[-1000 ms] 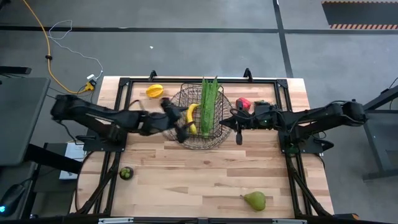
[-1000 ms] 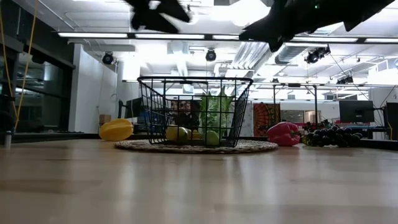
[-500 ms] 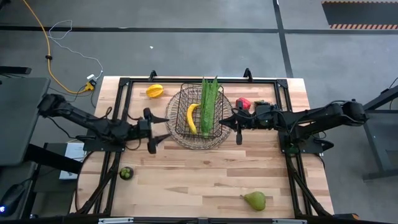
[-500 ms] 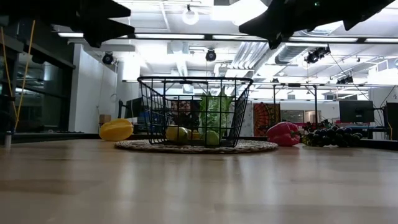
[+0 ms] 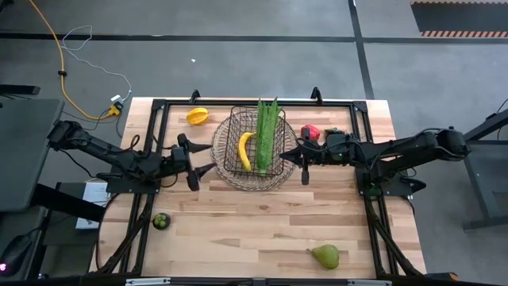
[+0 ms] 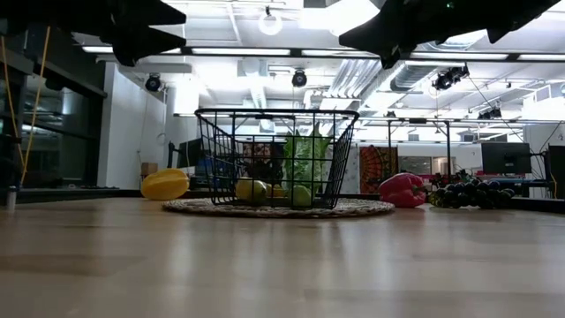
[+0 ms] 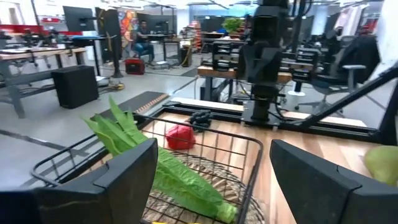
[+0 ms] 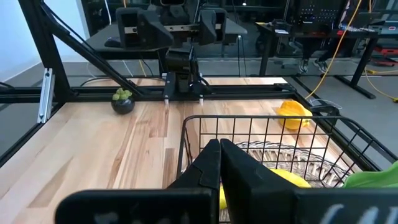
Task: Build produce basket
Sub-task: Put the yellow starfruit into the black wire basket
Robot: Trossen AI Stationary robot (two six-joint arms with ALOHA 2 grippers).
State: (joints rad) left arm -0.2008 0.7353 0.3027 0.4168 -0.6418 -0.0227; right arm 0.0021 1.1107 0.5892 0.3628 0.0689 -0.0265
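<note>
The dark wire-mesh basket (image 5: 250,151) stands on a round woven mat in the middle of the table. A yellow banana (image 5: 244,151) and a long green leafy bunch (image 5: 267,133) lie in it. My left gripper (image 5: 202,159) is open and empty, raised just left of the basket; its wrist view (image 7: 211,186) looks over the rim at the leafy bunch (image 7: 158,165). My right gripper (image 5: 287,156) is shut and empty, raised at the basket's right rim (image 8: 249,121). In the low view both grippers hang high above the table, left (image 6: 132,26) and right (image 6: 397,35).
A yellow-orange star fruit (image 5: 198,116) lies at the far left. A red pepper (image 5: 310,132) and dark grapes (image 6: 463,193) lie right of the basket. A small dark green fruit (image 5: 161,221) lies near left, and a green pear (image 5: 325,256) near the front edge.
My left gripper has drawn back from the basket's left side toward the table's left edge and now hangs beside the basket. The banana and the leafy bunch lie still in the basket.
</note>
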